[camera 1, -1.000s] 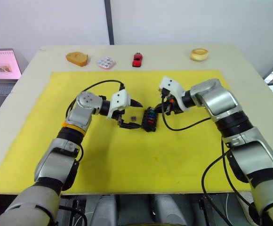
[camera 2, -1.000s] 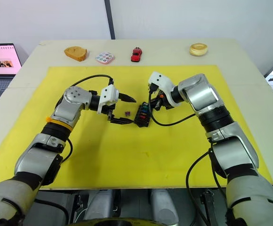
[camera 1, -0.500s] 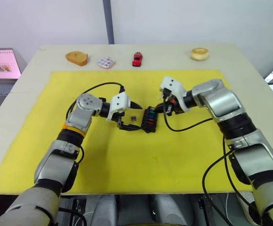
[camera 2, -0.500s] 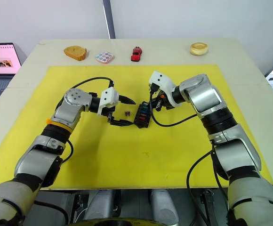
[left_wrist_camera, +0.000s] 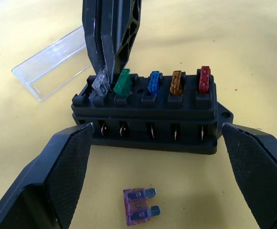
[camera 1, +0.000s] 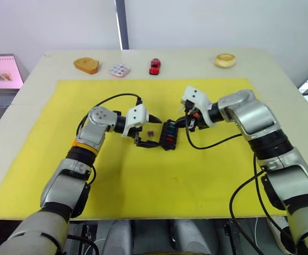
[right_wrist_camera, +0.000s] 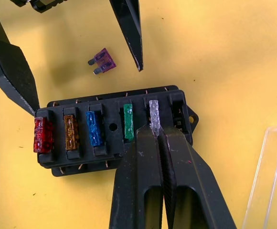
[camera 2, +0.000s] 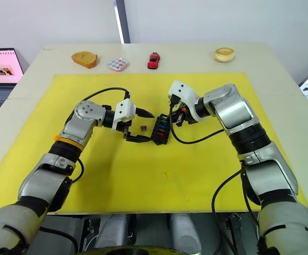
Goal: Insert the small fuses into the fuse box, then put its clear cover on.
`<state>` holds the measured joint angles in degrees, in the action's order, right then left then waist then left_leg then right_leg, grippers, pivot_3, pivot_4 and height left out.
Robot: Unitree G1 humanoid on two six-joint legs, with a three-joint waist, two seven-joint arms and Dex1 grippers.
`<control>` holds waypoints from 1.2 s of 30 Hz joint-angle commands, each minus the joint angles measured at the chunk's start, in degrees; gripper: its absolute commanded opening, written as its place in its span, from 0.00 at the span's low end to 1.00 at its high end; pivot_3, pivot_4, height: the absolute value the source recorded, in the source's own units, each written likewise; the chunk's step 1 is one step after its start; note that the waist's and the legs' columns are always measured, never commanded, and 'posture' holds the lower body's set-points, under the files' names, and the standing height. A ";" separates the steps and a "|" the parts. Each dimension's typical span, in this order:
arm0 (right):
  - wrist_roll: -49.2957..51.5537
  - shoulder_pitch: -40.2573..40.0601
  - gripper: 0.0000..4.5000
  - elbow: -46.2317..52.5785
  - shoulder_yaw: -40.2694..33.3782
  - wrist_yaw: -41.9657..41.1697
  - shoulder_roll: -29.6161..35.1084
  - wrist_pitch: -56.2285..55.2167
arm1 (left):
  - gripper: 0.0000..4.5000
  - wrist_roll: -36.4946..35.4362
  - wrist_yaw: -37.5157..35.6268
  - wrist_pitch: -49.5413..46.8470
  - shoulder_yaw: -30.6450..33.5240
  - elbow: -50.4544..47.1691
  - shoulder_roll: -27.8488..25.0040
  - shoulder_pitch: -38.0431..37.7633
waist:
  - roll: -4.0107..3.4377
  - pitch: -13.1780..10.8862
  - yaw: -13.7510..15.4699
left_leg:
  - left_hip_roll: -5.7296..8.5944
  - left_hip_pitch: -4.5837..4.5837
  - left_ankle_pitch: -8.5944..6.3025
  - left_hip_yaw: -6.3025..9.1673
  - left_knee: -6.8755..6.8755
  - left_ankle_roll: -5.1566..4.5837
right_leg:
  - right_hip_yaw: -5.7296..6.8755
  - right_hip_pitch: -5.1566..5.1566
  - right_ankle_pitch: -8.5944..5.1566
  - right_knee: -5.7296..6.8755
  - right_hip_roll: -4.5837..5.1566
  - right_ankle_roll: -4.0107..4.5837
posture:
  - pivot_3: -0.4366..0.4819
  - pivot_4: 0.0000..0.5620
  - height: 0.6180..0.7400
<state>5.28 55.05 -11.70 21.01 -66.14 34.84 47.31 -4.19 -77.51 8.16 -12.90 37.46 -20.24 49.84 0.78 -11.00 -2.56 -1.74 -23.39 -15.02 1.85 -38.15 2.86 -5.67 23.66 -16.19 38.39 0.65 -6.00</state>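
Observation:
The black fuse box (left_wrist_camera: 148, 119) sits mid-mat with red, amber, blue and green small fuses (right_wrist_camera: 93, 129) standing in one row. My right gripper (right_wrist_camera: 157, 132) is shut on a clear-grey fuse (left_wrist_camera: 100, 82) whose blades are in the slot beside the green one. My left gripper (camera 1: 153, 132) is open, its fingers (left_wrist_camera: 64, 171) spread in front of the box and not touching it. A purple fuse (left_wrist_camera: 140, 211) lies flat on the mat between those fingers. The clear cover (left_wrist_camera: 52, 59) lies on the mat just behind the box.
The yellow mat (camera 1: 143, 180) covers most of the table. Along the far edge sit a bread-like piece (camera 1: 87, 65), a multicoloured tile (camera 1: 120, 70), a red toy car (camera 1: 154, 66) and a round yellow piece (camera 1: 225, 60). A laptop screen (camera 1: 0, 71) stands off the table's left side.

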 commanded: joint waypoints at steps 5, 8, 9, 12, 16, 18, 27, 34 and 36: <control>-2.59 0.28 0.00 -3.12 1.81 1.47 -0.58 -3.65 | 0.99 0.02 -0.02 0.54 -0.24 -2.04 -0.35 0.15 | 0.00 0.00 0.00 | 0.00 0.02 0.00 0.00 -0.01 0.00 | 0.00 -0.02 0.00 0.00 0.00 0.00 | 0.48 0.27 1.00; -3.06 -0.03 0.00 -2.99 2.69 0.77 -0.28 -4.29 | 0.99 0.06 0.01 0.50 -0.24 -2.18 -0.45 0.07 | 0.00 0.00 -0.03 | 0.00 0.02 0.00 0.00 -0.01 0.00 | 0.00 -0.02 0.00 0.01 0.00 0.00 | 0.48 0.27 1.00; -3.14 -0.07 0.00 -3.01 2.77 0.65 -0.26 -4.38 | 0.99 0.07 0.01 0.49 -0.25 -2.20 -0.46 0.06 | 0.00 0.00 -0.02 | 0.00 0.02 0.00 0.00 0.00 0.00 | 0.00 -0.02 0.00 0.01 0.00 0.00 | 0.48 0.27 1.00; -3.46 -0.04 0.00 -3.09 3.06 -0.01 -0.11 -4.47 | 0.99 0.10 0.03 0.54 -0.26 -2.21 -0.47 0.06 | 0.00 0.00 0.00 | 0.00 0.03 0.00 0.01 0.00 0.00 | 0.00 -0.03 0.00 0.01 0.00 0.00 | 0.48 0.27 1.00; -3.61 0.04 0.00 -3.08 3.10 -0.44 -0.09 -4.60 | 0.99 0.12 0.07 0.61 -0.25 -2.17 -0.44 0.10 | 0.00 0.00 -0.01 | 0.00 0.04 0.00 0.01 -0.01 0.00 | 0.00 -0.04 0.00 0.01 -0.01 0.00 | 0.48 0.27 1.00; -3.57 0.22 0.00 -2.77 2.96 -0.71 -0.07 -4.50 | 0.99 0.11 0.06 0.59 -0.27 -2.26 -0.40 0.06 | 0.00 0.00 -0.01 | 0.00 0.03 0.00 0.01 -0.01 0.00 | 0.00 -0.04 0.00 0.01 0.00 0.00 | 0.48 0.27 1.00; -3.37 1.58 0.32 -1.87 1.39 -0.51 -0.16 -3.46 | 1.00 0.16 0.15 0.63 -0.24 -2.21 -0.41 -0.01 | 0.00 0.00 0.00 | 0.00 0.02 0.00 0.00 0.01 0.00 | 0.00 -0.02 0.00 -0.01 0.00 0.00 | 0.48 0.27 1.00; -2.68 2.59 0.32 -0.40 0.18 -0.84 0.59 -2.66 | 1.00 0.16 0.19 0.68 -0.21 -2.17 -0.45 -0.04 | 0.00 0.00 0.00 | 0.00 0.02 0.00 0.00 0.01 0.00 | 0.00 -0.01 0.00 -0.01 0.00 0.00 | 0.48 0.27 1.00; -2.37 2.68 0.32 0.48 -0.10 -1.27 1.17 -2.29 | 1.00 0.19 0.21 0.75 -0.19 -2.10 -0.48 0.00 | 0.00 0.00 0.00 | 0.00 0.01 0.00 0.00 0.01 0.00 | 0.00 -0.01 0.00 -0.01 0.00 0.00 | 0.48 0.27 1.00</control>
<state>2.52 56.15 -13.43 22.21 -66.98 34.92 44.77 -3.97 -77.39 8.16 -12.96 37.41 -20.34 49.82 0.78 -11.00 -2.56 -1.75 -23.38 -15.02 1.85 -38.14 2.86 -5.67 23.65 -16.19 38.38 0.65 -6.00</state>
